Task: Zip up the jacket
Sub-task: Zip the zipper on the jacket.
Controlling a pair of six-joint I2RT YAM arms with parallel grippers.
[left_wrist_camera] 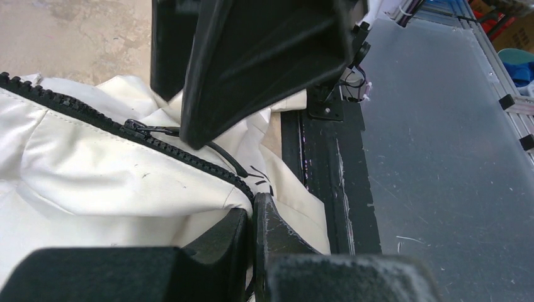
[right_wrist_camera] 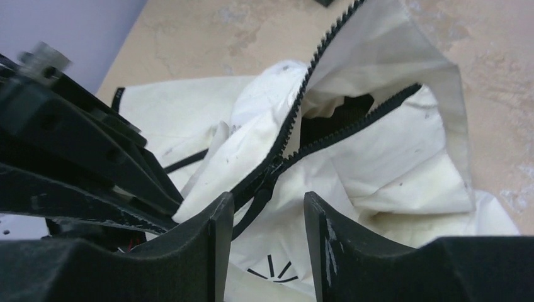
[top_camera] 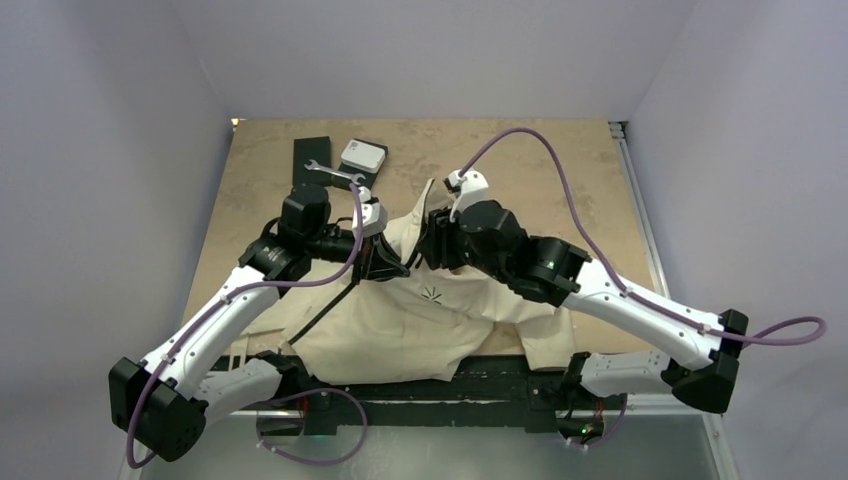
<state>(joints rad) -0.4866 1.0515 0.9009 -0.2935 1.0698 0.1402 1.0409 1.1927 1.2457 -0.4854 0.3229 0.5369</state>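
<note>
The cream-beige jacket (top_camera: 440, 325) lies crumpled in the middle of the table. Its black zipper is closed below the slider (right_wrist_camera: 272, 171) and spreads into two tooth rows above it. My left gripper (left_wrist_camera: 254, 217) is shut on the jacket's fabric at the zipper edge, below the slider (left_wrist_camera: 142, 128). My right gripper (right_wrist_camera: 267, 211) is open. Its fingertips stand either side of the dark pull tab (right_wrist_camera: 252, 211) that hangs from the slider, not touching it. In the top view the left gripper (top_camera: 388, 265) and the right gripper (top_camera: 430, 248) meet over the jacket's upper part.
A metal wrench (top_camera: 335, 175), a white box (top_camera: 363, 155) and a black pad (top_camera: 312, 158) lie at the back left of the tan table (top_camera: 560, 180). A black rail (top_camera: 490, 385) runs along the near edge, under the jacket's hem.
</note>
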